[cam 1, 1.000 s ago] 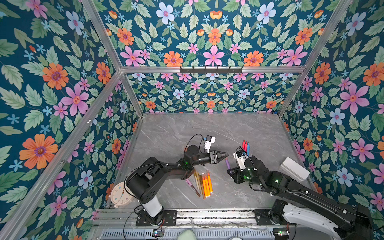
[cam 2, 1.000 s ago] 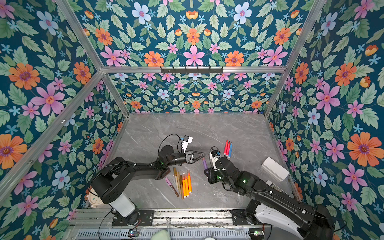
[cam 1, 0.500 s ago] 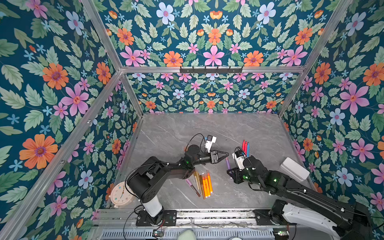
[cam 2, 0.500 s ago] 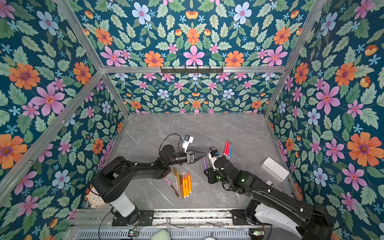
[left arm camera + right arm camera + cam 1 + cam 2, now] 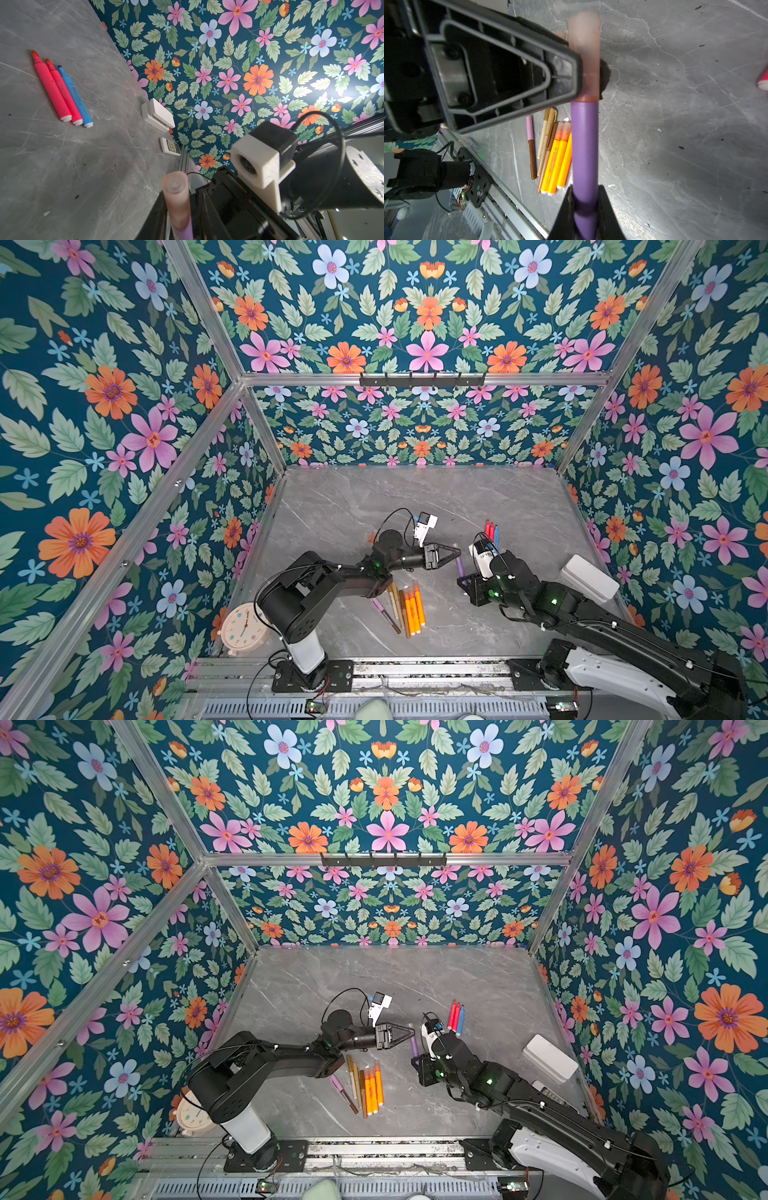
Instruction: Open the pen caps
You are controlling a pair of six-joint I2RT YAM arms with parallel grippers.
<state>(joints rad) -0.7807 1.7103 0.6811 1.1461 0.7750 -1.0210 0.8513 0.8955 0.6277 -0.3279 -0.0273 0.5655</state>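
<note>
Marble table (image 5: 374, 497) | left fingers (image 5: 508, 72) closing around pen cap (image 5: 584, 52), far finger hidden | right fingers (image 5: 564, 218) grip purple barrel (image 5: 584, 145)

Top views overhead, wrist views share purple pen (image 5: 584, 145)

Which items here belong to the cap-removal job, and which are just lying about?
Job: purple pen, its pale pink cap, right gripper, left gripper, capped orange highlighters, brown and gold pens, pink-and-brown pen, uncapped red and blue highlighters.
Lying about: alarm clock, white box, remote control.
</note>
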